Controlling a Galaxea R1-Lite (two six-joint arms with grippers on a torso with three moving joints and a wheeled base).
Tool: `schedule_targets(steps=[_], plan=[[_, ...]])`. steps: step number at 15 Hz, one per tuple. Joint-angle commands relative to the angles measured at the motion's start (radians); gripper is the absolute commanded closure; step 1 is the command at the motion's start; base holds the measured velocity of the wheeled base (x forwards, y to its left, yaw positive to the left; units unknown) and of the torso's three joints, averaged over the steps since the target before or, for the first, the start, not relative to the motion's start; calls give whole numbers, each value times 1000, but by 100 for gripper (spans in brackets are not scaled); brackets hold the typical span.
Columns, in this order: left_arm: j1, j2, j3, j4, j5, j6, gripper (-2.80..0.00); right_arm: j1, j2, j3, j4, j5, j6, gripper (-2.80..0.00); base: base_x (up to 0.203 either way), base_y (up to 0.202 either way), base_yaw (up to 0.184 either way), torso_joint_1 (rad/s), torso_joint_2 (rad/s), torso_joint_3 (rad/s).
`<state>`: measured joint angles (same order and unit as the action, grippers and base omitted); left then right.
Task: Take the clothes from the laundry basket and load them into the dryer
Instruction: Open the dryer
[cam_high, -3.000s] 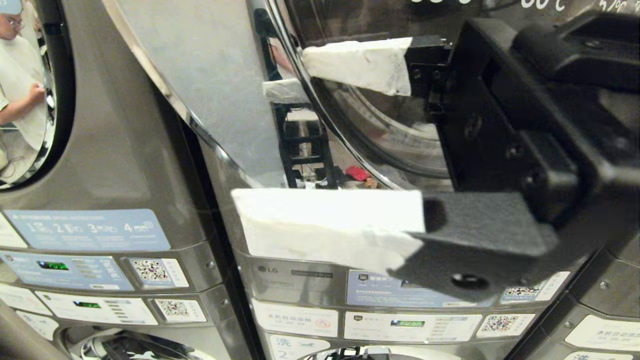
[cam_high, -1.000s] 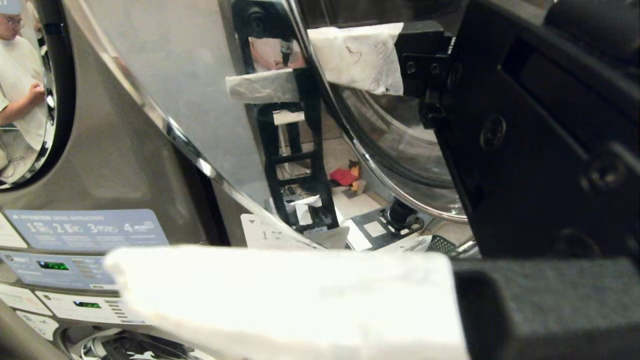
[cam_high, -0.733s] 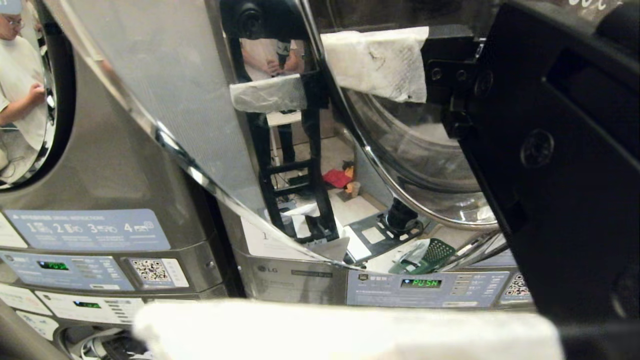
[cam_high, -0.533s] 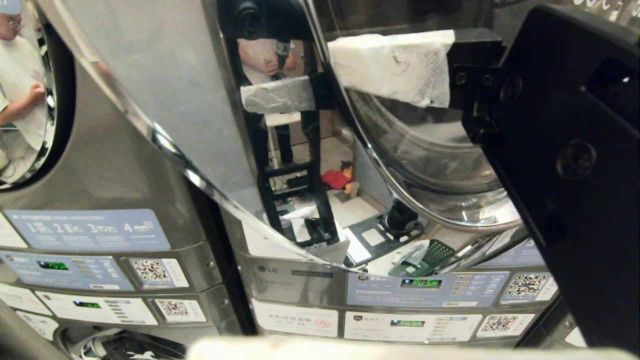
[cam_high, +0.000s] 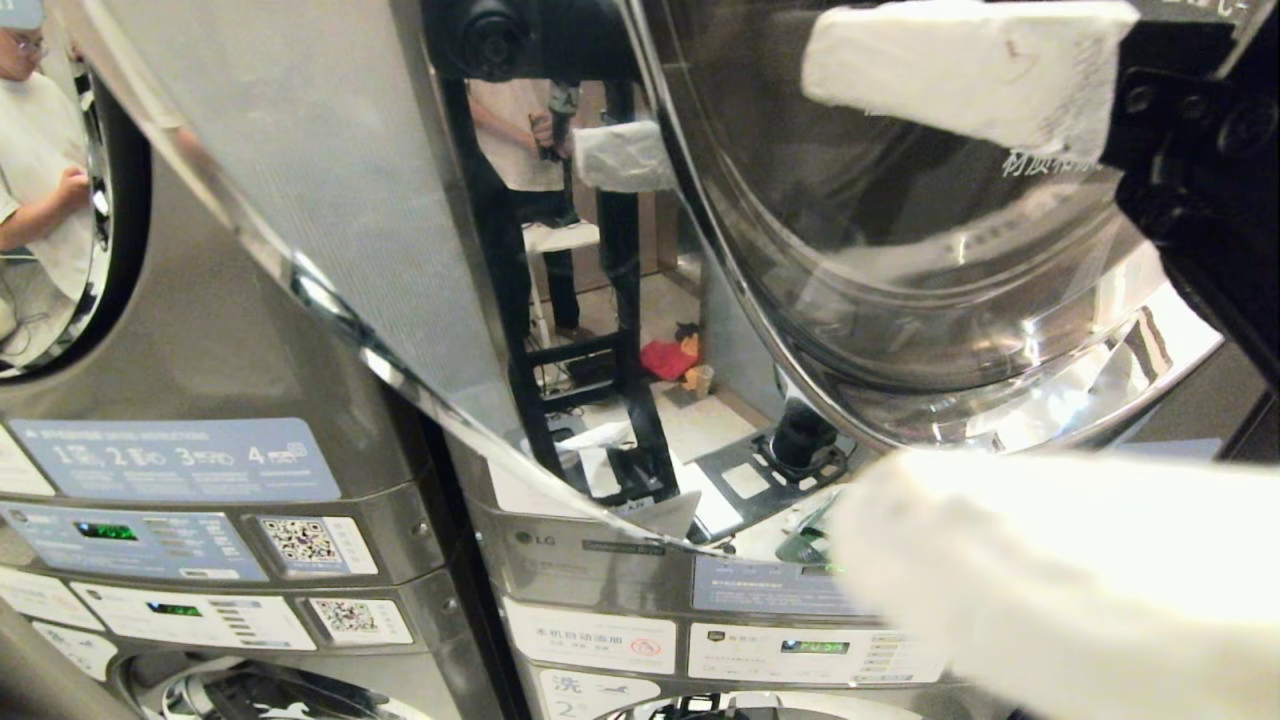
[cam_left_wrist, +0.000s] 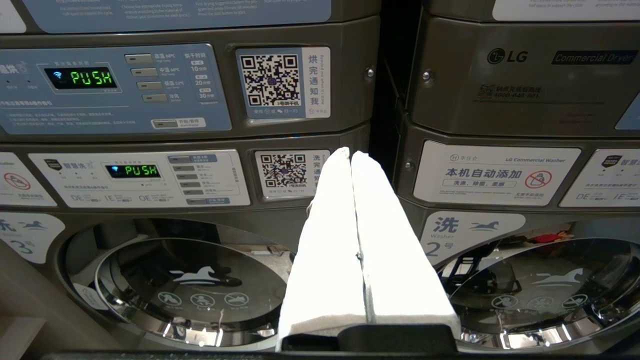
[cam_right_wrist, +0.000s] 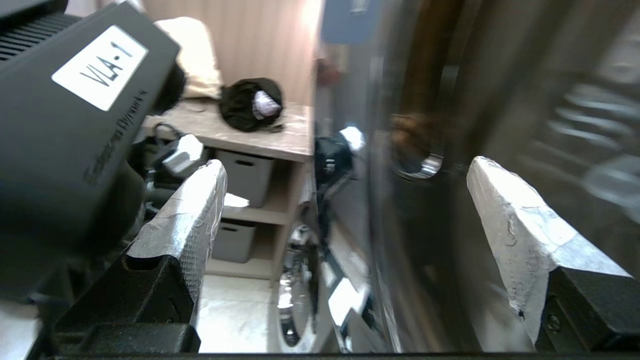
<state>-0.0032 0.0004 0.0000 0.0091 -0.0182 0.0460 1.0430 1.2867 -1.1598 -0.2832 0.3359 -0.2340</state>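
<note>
The dryer's (cam_high: 600, 560) round door (cam_high: 900, 300) stands swung open in the head view, its glass and chrome rim mirroring the room. My right gripper (cam_high: 1010, 320) is open close in front of that door, one white padded finger (cam_high: 960, 70) high and the other (cam_high: 1080, 590) low at the right. In the right wrist view the same gripper (cam_right_wrist: 350, 200) holds nothing, and the door's dark surface fills the right part of the space between its pads. My left gripper (cam_left_wrist: 350, 155) is shut and empty, parked facing the machines' control panels. The clothes are out of view, and only a corner of the laundry basket shows, mirrored in the door.
A neighbouring machine (cam_high: 200, 350) stands at the left, its door reflecting a person (cam_high: 40, 180). Washer doors (cam_left_wrist: 190, 285) sit below the panels. The right wrist view shows a counter (cam_right_wrist: 260, 135) with a dark bundle (cam_right_wrist: 250, 102) and grey bins (cam_right_wrist: 245, 177) under it.
My right gripper has moved to the right, still open; its black body has left most of the head view. The dryer door has swung further, showing more of its glass.
</note>
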Motion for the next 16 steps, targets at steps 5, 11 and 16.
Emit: schedule_targets(steps=[5, 11, 16], plan=[[0, -2, 0, 0, 0, 0, 0, -56, -223, 120, 12, -142, 52, -280, 0, 0, 0, 0, 0, 0], [0, -2, 0, 0, 0, 0, 0, -74, -514, 364, 12, -285, 128, 0, 0, 0, 0, 0, 0, 0], [0, -2, 0, 0, 0, 0, 0, -392, -620, 581, 106, -360, 273, 0, 0, 0, 0, 0, 0, 0]])
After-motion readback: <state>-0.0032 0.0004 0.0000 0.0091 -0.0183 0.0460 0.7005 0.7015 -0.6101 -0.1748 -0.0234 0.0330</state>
